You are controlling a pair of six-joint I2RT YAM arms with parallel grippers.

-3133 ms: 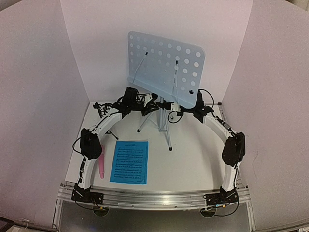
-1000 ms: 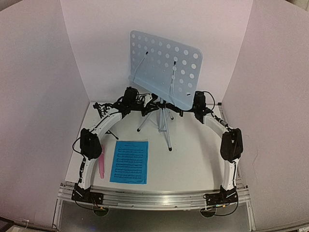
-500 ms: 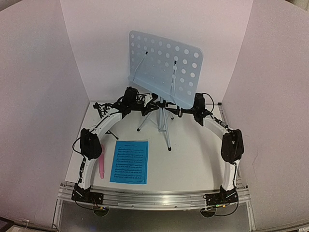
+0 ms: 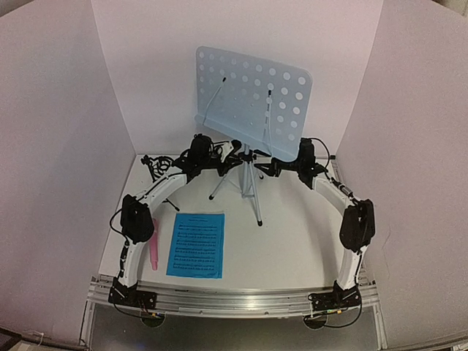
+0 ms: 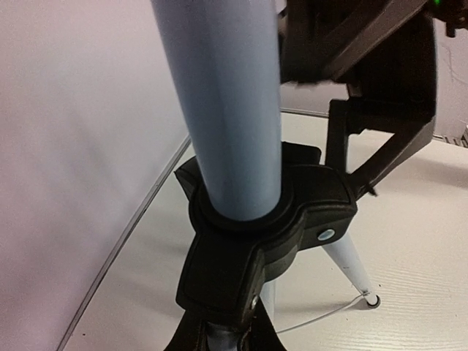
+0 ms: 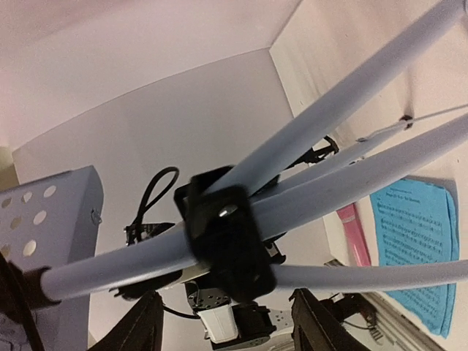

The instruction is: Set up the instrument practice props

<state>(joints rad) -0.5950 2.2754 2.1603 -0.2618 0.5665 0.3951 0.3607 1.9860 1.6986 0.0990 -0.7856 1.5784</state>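
Note:
The pale-blue perforated music stand (image 4: 252,99) stands upright on its slim tripod at the back middle of the table. My left gripper (image 4: 223,162) is shut on the stand's tube just below the black leg hub (image 5: 263,227), its fingers (image 5: 191,340) at the bottom of the left wrist view. My right gripper (image 4: 274,167) is open beside the hub (image 6: 227,241), with its fingers (image 6: 146,322) apart and touching nothing. The bright-blue sheet music (image 4: 196,245) lies flat near the front left, and the pink microphone (image 4: 154,247) lies just left of it. The small black tripod is at the back left corner.
White walls enclose the table on three sides. The small black tripod sits at the back left corner and one of its legs shows by the left arm. The stand's legs (image 4: 257,212) spread over the middle of the table.
My right gripper has opened, let go of the stand and drawn back a little to the right. The stand's tray has shifted slightly right. The left gripper keeps its hold.

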